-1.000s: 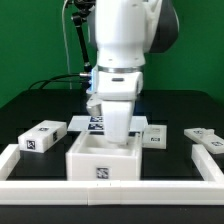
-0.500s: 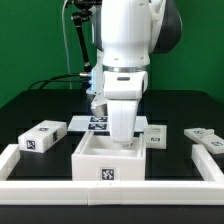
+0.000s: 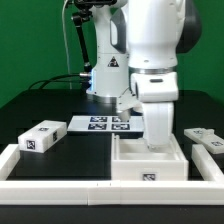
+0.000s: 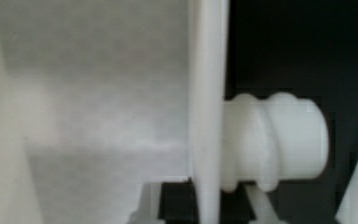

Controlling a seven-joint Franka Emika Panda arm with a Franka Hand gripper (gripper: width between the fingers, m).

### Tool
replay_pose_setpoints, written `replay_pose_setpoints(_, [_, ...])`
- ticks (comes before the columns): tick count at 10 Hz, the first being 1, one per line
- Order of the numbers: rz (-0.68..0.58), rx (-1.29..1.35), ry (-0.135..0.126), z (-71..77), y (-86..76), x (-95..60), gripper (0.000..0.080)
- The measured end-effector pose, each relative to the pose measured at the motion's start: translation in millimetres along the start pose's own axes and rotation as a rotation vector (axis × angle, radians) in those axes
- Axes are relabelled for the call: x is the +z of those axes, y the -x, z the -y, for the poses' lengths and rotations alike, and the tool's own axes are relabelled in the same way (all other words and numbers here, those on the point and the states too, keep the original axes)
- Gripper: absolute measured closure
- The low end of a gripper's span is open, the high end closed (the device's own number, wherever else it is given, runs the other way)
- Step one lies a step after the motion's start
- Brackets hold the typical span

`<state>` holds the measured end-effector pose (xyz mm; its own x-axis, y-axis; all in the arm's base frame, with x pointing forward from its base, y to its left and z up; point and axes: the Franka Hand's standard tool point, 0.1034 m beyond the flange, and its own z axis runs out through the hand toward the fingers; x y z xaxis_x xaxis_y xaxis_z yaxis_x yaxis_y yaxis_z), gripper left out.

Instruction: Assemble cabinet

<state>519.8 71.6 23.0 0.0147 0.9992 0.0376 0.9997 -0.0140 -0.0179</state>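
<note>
The cabinet's open white box body (image 3: pixel 150 164) stands on the black table at the exterior view's right, a tag on its front face. My gripper (image 3: pixel 156 140) reaches down into it from above and is shut on its thin back wall. In the wrist view that wall (image 4: pixel 208 100) runs between my fingers (image 4: pixel 247 203), with a round white ribbed knob (image 4: pixel 279 140) beside it. A small white tagged block (image 3: pixel 41 136) lies at the left. Another tagged block (image 3: pixel 206 138) lies at the right, behind the box.
The marker board (image 3: pixel 104 124) lies flat at the back middle. Low white border rails (image 3: pixel 60 189) run along the front and left. The arm's base and cables (image 3: pixel 78 50) stand at the back.
My gripper has slid the box body from the middle to the exterior view's right, along the front rail. The small block that stood beside it is now hidden behind my gripper.
</note>
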Motion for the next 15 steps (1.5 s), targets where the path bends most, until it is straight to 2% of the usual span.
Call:
replay_pose_setpoints(1, [0.008,0.004,-0.028,-1.6,-9.3,0.8,0.0762])
replay_pose_setpoints(4, [0.017,0.040,-0.049,-0.3,-27.5,-0.3,0.0762])
replay_pose_setpoints(6, [0.019,0.061,-0.048,0.5,-36.7,-1.8,0.0762])
replay_pose_setpoints(10, [0.017,0.094,-0.044,1.3,-36.0,-0.7,0.0762])
replay_pose_setpoints(11, [0.017,0.095,-0.044,1.4,-35.7,-0.3,0.0582])
replay_pose_setpoints(12, [0.017,0.095,-0.045,1.5,-35.5,-0.2,0.0434])
replay_pose_setpoints(13, [0.017,0.095,-0.043,1.3,-35.3,-1.2,0.0434])
replay_pose_setpoints(14, [0.018,0.094,-0.037,1.5,-35.1,-6.3,0.0246])
replay_pose_setpoints(15, [0.022,0.094,-0.032,5.1,-34.9,-14.2,0.0246])
